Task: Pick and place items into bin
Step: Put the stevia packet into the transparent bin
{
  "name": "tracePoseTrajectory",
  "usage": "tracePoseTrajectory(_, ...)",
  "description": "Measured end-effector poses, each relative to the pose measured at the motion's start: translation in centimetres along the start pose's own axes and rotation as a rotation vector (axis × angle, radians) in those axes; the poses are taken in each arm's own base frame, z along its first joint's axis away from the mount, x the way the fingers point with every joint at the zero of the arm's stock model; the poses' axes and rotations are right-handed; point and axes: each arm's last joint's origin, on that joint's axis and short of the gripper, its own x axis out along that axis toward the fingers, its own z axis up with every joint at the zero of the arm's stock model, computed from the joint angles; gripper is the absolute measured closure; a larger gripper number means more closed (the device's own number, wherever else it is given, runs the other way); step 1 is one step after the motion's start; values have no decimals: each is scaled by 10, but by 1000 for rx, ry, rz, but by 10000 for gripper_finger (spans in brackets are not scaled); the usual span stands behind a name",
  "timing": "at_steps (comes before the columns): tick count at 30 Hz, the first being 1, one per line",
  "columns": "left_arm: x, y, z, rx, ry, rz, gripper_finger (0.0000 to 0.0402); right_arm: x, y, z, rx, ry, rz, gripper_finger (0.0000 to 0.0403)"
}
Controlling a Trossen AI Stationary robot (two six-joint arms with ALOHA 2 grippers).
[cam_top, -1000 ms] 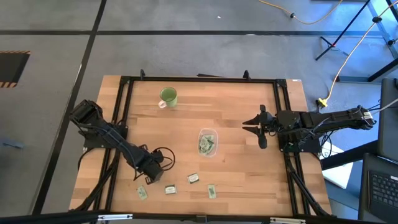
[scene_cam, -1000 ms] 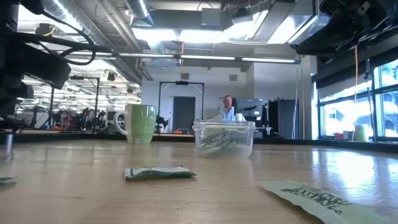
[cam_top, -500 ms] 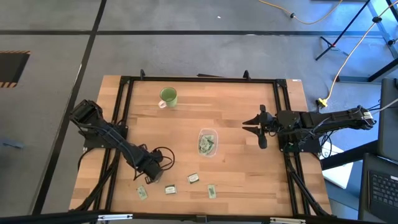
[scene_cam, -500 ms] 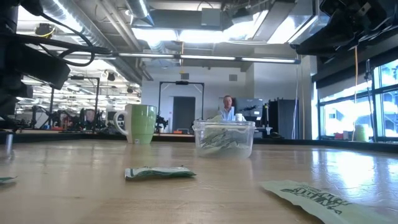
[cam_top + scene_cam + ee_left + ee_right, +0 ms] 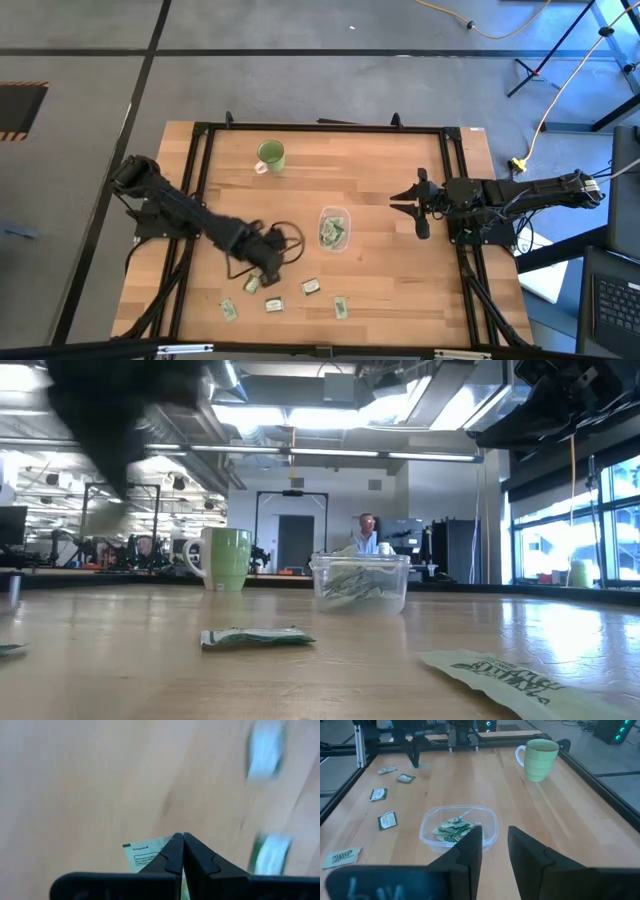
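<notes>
My left gripper (image 5: 256, 277) is shut on a whitish-green packet (image 5: 144, 854) above the near-left part of the table, left of the bin. The clear bin (image 5: 334, 228) stands mid-table with several packets inside; it also shows in the right wrist view (image 5: 427, 822). Several more packets lie flat on the table near its near edge, among them three (image 5: 229, 310), (image 5: 273, 305), (image 5: 311, 287). My right gripper (image 5: 495, 850) is open and empty, hovering right of the bin (image 5: 415, 205). My left gripper pinches the packet between its two shut fingertips; the packet's printed part (image 5: 142, 856) shows just beside the tips. The fingers (image 5: 172, 852) come from above, slanting down. The packet is off the table; which edge the fingers have, I cannot tell.
A green mug (image 5: 270, 155) stands at the far left of the table. A black frame rail (image 5: 320, 128) runs around the table. Another packet (image 5: 341, 308) lies near the near edge. A person (image 5: 366, 532) shows in the room beyond.
My left gripper has risen and gone toward the table's right, toward the bin, carrying the packet clear of the table. It moves fast and shows blurred in the low view.
</notes>
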Motion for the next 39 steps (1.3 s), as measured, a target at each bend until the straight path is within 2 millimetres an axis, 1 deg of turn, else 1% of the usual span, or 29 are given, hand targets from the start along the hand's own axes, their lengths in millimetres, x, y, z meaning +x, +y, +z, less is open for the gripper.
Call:
tracePoseTrajectory(2, -5, 2, 24, 20, -69, -24, 399, 0, 0, 0, -1, 0, 0, 305)
tracePoseTrajectory(4, -7, 2, 47, 72, -141, -96, 400, 0, 0, 0, -1, 2, 0, 305)
tracePoseTrajectory(8, -5, 8, 91, 202, -262, -190, 399, 0, 0, -2, -5, 17, -1, 305)
tracePoseTrajectory(13, 11, 14, 132, 342, -305, -152, 399, 0, 0, -3, -6, 25, -2, 305)
tracePoseTrajectory(18, 38, 12, 159, 443, -275, -138, 400, 0, 0, -3, -12, 32, -2, 305)
tracePoseTrajectory(21, 55, 11, 167, 489, -244, -125, 399, 0, 0, -4, -13, 43, -3, 305)
tracePoseTrajectory(25, 72, 13, 170, 522, -179, -96, 399, 0, -1, -7, -13, 67, -5, 305)
tracePoseTrajectory(28, 80, 16, 168, 537, -151, -83, 397, 0, -1, -7, -13, 75, -6, 305)
tracePoseTrajectory(33, 80, 17, 168, 536, -137, -74, 377, 0, -1, -7, -13, 75, -6, 305)
tracePoseTrajectory(36, 74, 17, 168, 553, -147, -70, 356, 0, -1, -7, -13, 75, -7, 305)
tracePoseTrajectory(39, 64, 19, 166, 572, -131, -45, 333, 0, -1, -7, -13, 75, -6, 305)
